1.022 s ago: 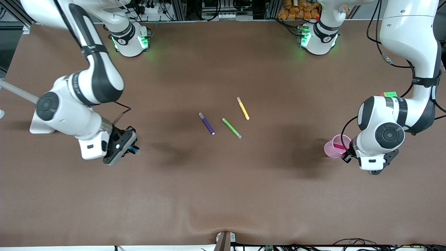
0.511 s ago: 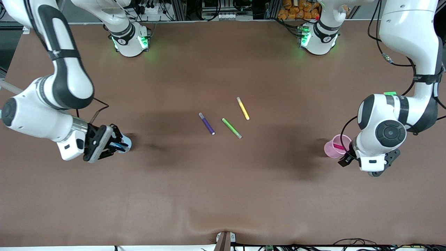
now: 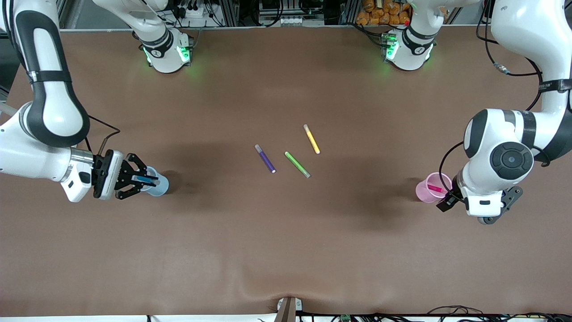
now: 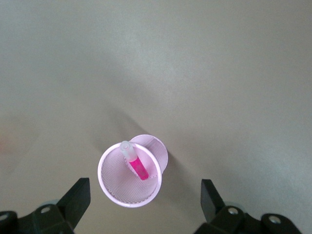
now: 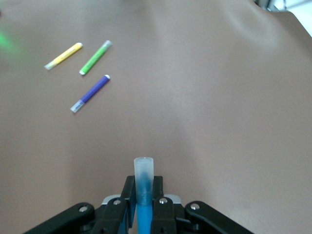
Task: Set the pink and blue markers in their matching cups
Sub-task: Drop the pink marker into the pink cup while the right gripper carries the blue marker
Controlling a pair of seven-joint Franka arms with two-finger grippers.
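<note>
The slim pink marker (image 4: 135,163), pale cap up, leans inside the translucent pink cup (image 4: 110,184) below the left pincer (image 4: 145,195), jaws wide apart. The right pincer (image 3: 144,180) clamps the blue marker (image 5: 143,185) over the pale blue cup (image 3: 160,185).

Brown table (image 3: 286,250), soft overhead shadows, cables and metal framing along the edge

High front view; wrists close.

A: Which colours are on the brown table (image 3: 286,250)?

B: A pale pink cup (image 3: 423,191) with a hot pink marker (image 4: 135,164), a light blue cup (image 3: 159,185), and purple (image 3: 265,158), green (image 3: 297,164) and yellow (image 3: 311,139) markers.
</note>
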